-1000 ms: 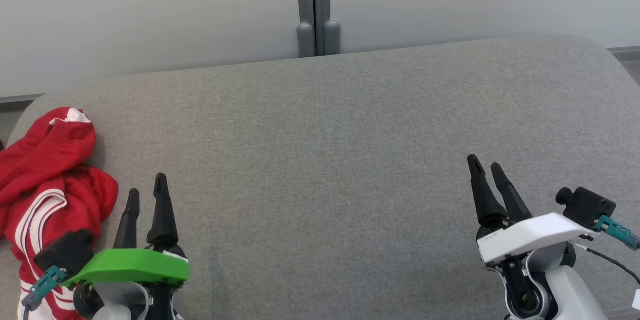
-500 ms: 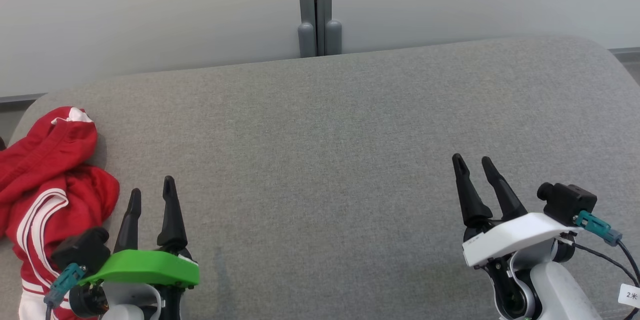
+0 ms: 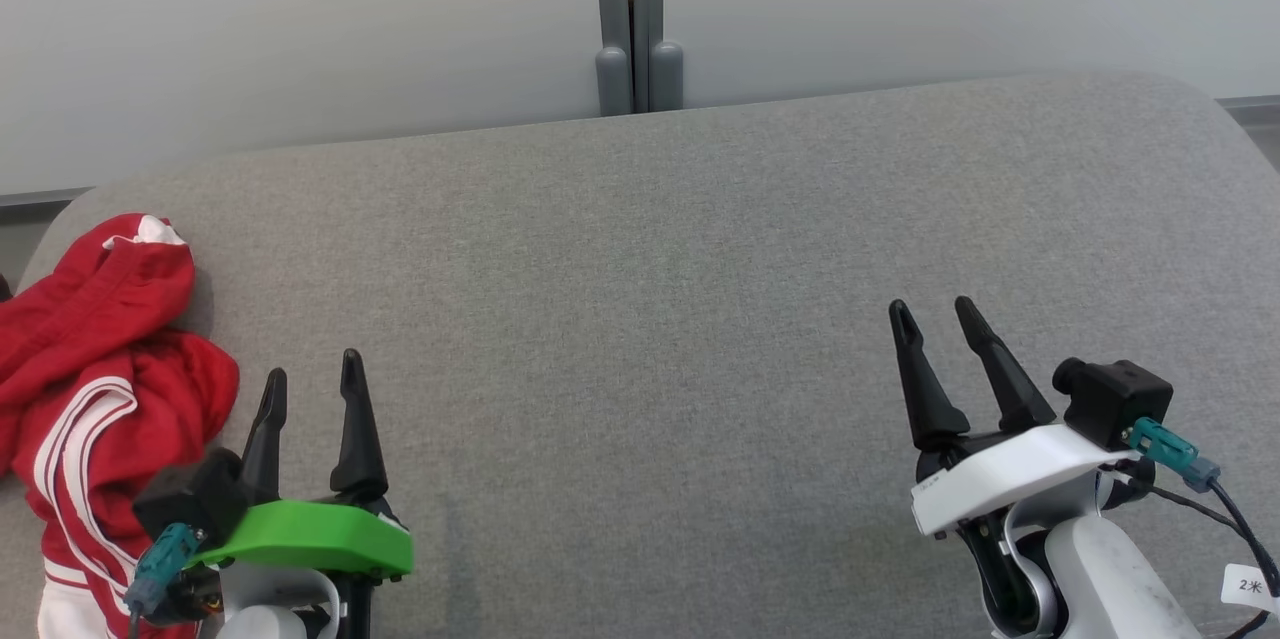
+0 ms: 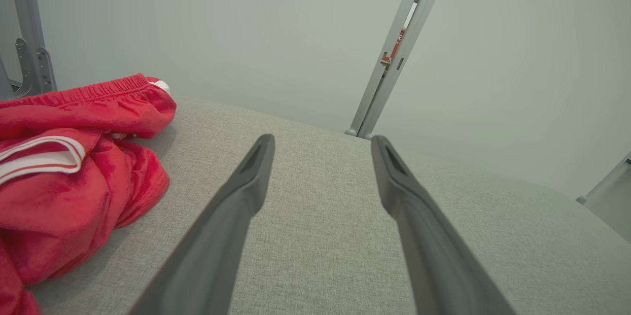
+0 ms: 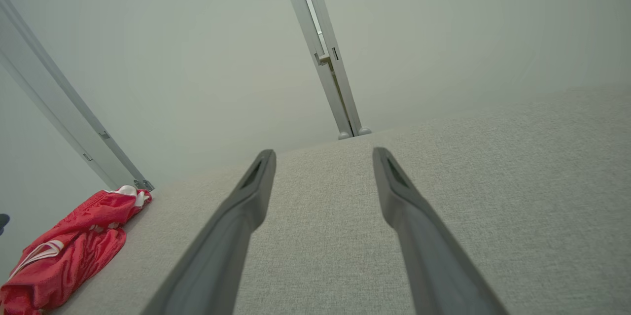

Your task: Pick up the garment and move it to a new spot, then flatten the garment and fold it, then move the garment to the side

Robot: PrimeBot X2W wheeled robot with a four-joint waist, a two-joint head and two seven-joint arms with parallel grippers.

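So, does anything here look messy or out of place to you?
Only the red garment: it lies crumpled in a heap at the left end of the grey cushioned surface, its white stripes twisted, rather than spread flat. Nothing looks spilled or broken.

Even, soft light (perhaps edge distortion)

A small white tag (image 3: 1250, 585), low and to the right of the right gripper (image 3: 930, 305), reads "2米". Tiny print on that gripper's white cover (image 3: 1000, 479) is too small to read.
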